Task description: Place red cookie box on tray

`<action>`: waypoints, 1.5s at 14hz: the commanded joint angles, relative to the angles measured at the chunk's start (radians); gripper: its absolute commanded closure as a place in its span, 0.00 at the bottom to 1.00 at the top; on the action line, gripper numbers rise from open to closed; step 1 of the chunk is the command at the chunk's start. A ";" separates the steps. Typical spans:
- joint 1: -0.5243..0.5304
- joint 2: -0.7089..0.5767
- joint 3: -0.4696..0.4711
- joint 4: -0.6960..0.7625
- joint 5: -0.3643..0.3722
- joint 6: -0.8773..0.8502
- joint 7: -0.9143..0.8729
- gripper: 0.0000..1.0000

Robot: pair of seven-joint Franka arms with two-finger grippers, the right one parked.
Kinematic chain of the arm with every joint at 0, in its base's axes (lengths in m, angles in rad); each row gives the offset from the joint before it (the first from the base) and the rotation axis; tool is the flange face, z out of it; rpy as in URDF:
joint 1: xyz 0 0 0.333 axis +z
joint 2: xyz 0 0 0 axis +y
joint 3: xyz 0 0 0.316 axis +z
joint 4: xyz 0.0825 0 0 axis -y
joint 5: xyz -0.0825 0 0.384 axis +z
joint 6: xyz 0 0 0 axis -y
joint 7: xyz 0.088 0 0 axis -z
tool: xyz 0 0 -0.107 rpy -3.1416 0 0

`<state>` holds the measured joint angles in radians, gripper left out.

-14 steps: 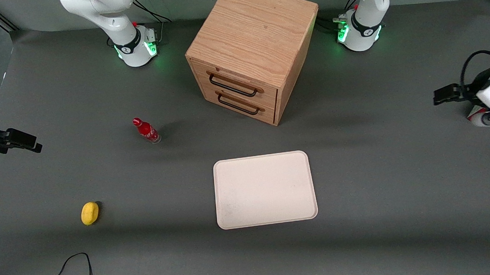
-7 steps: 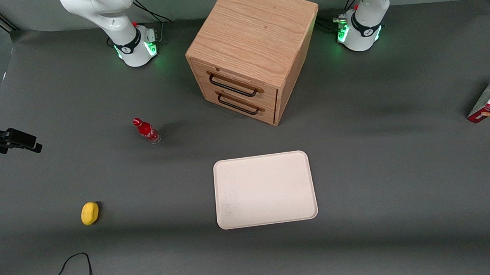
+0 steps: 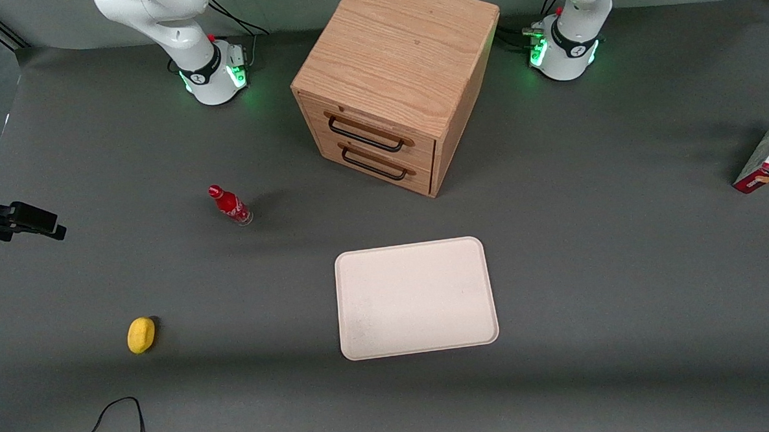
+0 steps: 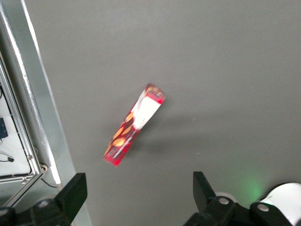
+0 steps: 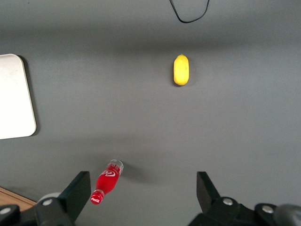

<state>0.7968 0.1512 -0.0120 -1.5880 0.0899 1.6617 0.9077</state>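
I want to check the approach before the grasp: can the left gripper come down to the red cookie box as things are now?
Probably yes. The gripper hangs above the red cookie box, fingers open, with only bare table around the box. The box stands on its narrow edge, far from the tray.

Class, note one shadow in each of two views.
Front view: the drawer cabinet casts a soft shadow toward the working arm's end. Left wrist view: the open gripper hangs above the red cookie box, which throws a faint shadow.
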 commanded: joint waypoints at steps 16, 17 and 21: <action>0.142 -0.105 -0.020 -0.393 0.007 0.370 0.724 0.00; 0.142 -0.101 -0.020 -0.433 0.007 0.427 0.724 0.00; 0.140 -0.029 -0.022 -0.507 -0.006 0.556 0.723 0.00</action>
<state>0.9364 0.1043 -0.0327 -2.0640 0.0895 2.1766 1.6098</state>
